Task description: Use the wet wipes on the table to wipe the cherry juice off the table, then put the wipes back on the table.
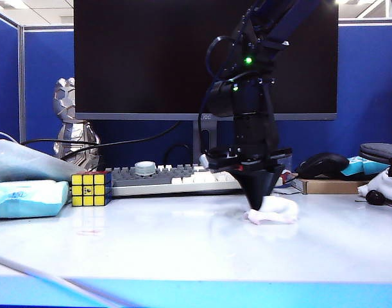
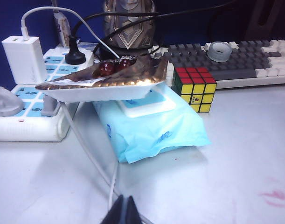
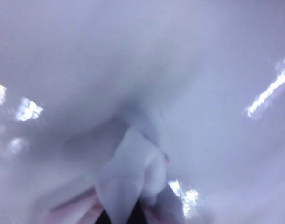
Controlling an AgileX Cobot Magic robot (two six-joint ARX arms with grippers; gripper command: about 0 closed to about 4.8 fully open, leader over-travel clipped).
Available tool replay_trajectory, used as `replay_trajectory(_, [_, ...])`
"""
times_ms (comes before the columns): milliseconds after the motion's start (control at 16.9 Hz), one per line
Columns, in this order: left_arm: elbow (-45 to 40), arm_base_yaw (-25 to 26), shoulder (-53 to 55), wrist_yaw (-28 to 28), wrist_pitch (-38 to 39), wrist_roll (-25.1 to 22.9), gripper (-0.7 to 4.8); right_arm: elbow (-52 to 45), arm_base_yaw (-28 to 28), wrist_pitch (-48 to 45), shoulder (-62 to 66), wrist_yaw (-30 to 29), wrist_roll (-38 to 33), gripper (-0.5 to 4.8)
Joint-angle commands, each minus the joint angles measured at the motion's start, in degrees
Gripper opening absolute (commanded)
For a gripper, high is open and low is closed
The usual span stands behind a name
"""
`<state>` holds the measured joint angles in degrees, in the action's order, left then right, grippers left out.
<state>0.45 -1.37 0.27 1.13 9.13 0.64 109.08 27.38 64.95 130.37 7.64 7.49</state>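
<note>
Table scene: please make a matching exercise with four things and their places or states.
1. right gripper
2. left gripper
3. colour cube
4. tissue pack

a. shut, holds nothing
b. at the table's left edge in the exterior view
c. shut on the wet wipes
d. in front of the keyboard's left end

Pairs: 1-c, 2-a, 3-d, 4-b

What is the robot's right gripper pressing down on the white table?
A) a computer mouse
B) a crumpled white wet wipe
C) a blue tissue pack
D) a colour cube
B: the right gripper points down with its jaws closed on the wet wipe, which lies against the table.
</note>
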Motion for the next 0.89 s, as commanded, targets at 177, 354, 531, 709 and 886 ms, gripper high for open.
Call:
replay_trajectory(177, [-0.13,-0.07,-0.17,0.37,0.46,-0.44,0.05,-1.46,-6.75,10.88,-1.42,7.91,-1.92,-0.01])
replay_trajectory(354, [-0.13,-0.07,-0.17,0.37,0.46,-0.44,0.05,-1.51,-8.00,10.88,-6.95,7.43,-1.44,-0.01])
replay_trajectory(531, [-0.13,-0.07,-0.17,0.37,0.46,-0.44,0.05,-1.57,-8.04,5.38,-10.82,1.29,-1.09,-0.01])
replay_trajectory(709, [-0.13,-0.07,-0.17,0.37,0.46,-0.44,0.05,-1.99,-8.00,3.91,-12.70,1.05,-1.73,-0.01])
replay_trajectory(886, [-0.13,-0.07,-0.17,0.37,0.46,-0.44,0.05,-6.86,-9.09,-0.94,-14.91,1.22,-1.49,-0.01])
